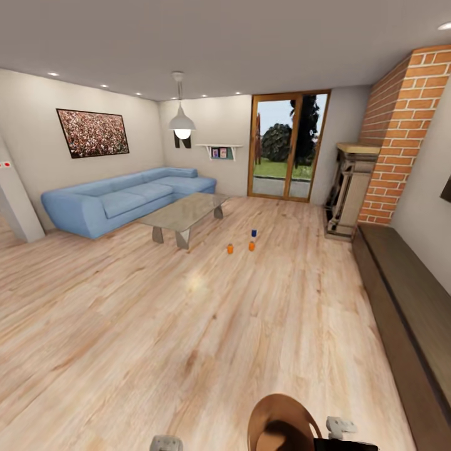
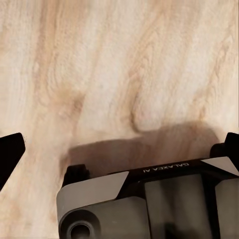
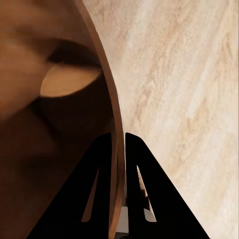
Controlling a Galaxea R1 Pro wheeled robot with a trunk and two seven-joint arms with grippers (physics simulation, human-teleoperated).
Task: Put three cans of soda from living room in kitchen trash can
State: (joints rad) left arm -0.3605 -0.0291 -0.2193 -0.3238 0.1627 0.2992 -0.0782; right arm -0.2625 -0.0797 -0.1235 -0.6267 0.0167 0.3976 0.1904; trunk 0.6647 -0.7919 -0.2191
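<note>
A blue sofa (image 1: 125, 199) lined the left wall of the living room, with a glass-topped coffee table (image 1: 186, 213) just in front of it. Beyond the table, three soda cans stood on the wood-plank floor (image 1: 156, 326): an orange can (image 1: 230, 249), a second orange can (image 1: 251, 246) just beside it, and a dark blue can (image 1: 254, 233) a little farther back. Glass doors (image 1: 289, 145) and a brick fireplace (image 1: 401, 138) closed the scene at right.

Well apart from the cans, at the robot's body, the right gripper (image 3: 122, 142) pinched the rim of the trash can (image 1: 280, 423), one finger inside the wall and one outside. The bin's brown interior (image 3: 45, 99) looked bare. The left gripper (image 2: 119, 144) hung spread wide over bare floorboards, holding nothing.
</note>
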